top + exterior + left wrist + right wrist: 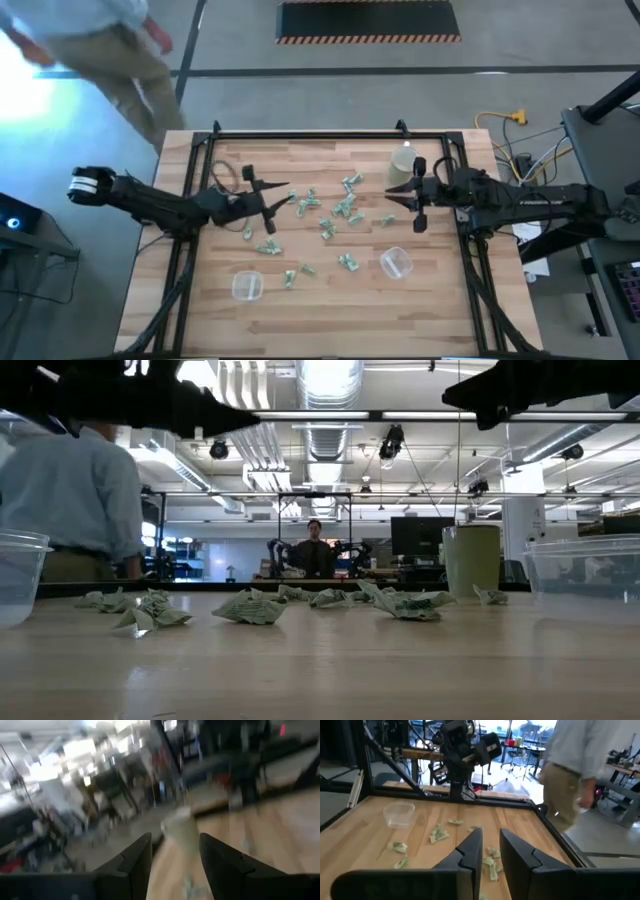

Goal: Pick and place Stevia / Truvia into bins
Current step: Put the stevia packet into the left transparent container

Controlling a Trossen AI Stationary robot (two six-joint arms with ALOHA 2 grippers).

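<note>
Many small green-and-white Stevia sachets (325, 215) lie crumpled and scattered over the middle of the wooden table (320, 320); they also show in the low view (250, 608). Two clear bins stand near the front edge, one at the left (247, 286) and one at the right (396, 263). My left gripper (285, 195) hovers level at the left rim of the scatter, open and empty (175, 865). My right gripper (393, 195) hovers level at the right rim, pointing at the sachets (437, 834). Its fingers (491, 855) are a narrow gap apart and hold nothing.
An opaque beige cup (403, 165) stands at the far right of the table, just behind my right gripper. A black frame (330, 135) runs around the table's edges. A person (100, 50) stands beyond the far left corner. Cables lie off the table's right side (520, 150).
</note>
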